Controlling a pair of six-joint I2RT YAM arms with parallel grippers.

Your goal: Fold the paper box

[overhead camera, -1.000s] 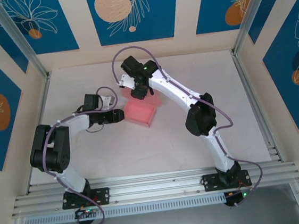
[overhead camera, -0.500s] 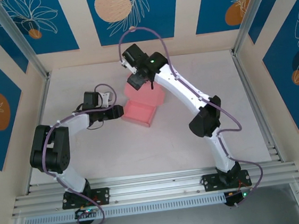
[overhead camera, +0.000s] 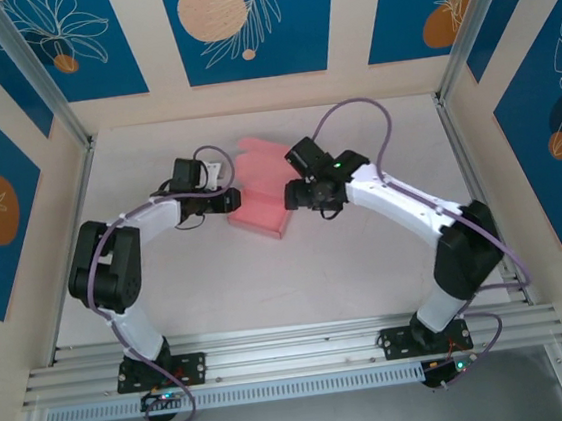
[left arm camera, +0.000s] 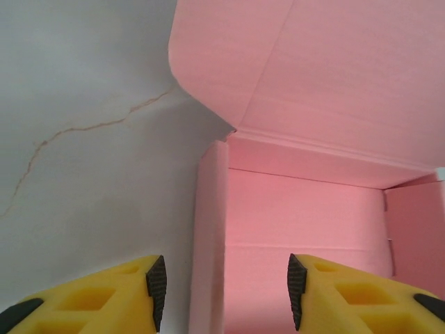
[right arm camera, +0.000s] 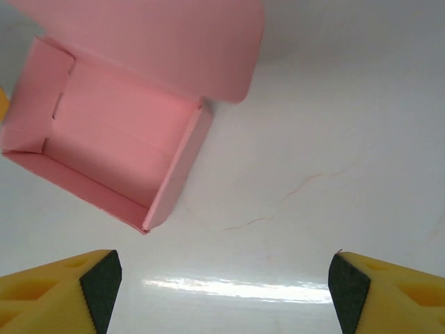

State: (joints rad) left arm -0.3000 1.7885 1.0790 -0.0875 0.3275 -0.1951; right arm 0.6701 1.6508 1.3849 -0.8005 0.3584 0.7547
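You have one small pink thin-card paper box (overhead camera: 259,213) on the white table (overhead camera: 367,262), lying open-topped in the far middle of the surface between two robot arms, one on each side. Its single lid flap (overhead camera: 260,157) is folded back toward the far wall, and the tray's four low walls are standing. Two grippers face it. The left gripper (overhead camera: 232,200) is at the box's left side; in its wrist view the left gripper (left arm camera: 222,285) has its two yellow, black-padded fingers (left arm camera: 157,285) apart, with the box's (left arm camera: 306,229) left wall standing between them and a gap on either side, so nothing is clamped. The right gripper (overhead camera: 292,194) is just beside the box's right wall; in its wrist view the right gripper (right arm camera: 222,278) is spread wide over bare table, with the box (right arm camera: 111,160) ahead and to one side of its fingers (right arm camera: 101,282), apart from them. Compared with a second ago, the right arm has swung from over the box's far edge round to its right side and opened up, the flap now lies further back, and the left gripper has moved slightly farther along the left wall; the box itself sits in much the same spot
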